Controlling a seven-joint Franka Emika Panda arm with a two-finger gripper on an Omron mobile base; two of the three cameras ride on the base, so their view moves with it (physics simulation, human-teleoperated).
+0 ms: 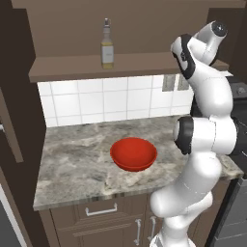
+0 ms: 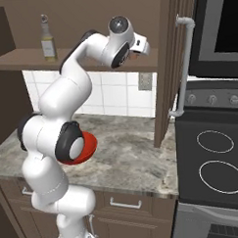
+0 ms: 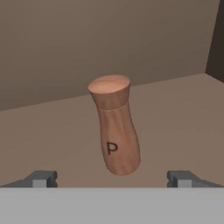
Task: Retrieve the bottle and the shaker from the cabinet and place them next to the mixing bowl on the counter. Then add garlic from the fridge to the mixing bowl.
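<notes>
Gripper (image 3: 112, 178): jaws spread wide, holding nothing.
Shaker: brown wooden pepper shaker (image 3: 114, 124) (marked P) upright on the cabinet shelf (image 3: 175, 118), beyond the fingertips.

A dark letter "P" stands on the lower body of the wooden shaker (image 3: 115, 127) in the hand view. The bottle's (image 1: 107, 46) label is too small to read.

Bottle (image 1: 107, 46) upright on cabinet shelf (image 1: 72, 65); red bowl (image 1: 133, 154) on counter (image 1: 72, 164).

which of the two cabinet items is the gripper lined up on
The wooden shaker marked P, beyond the open gripper fingertips; the glass bottle stands further left on the shelf.
</notes>
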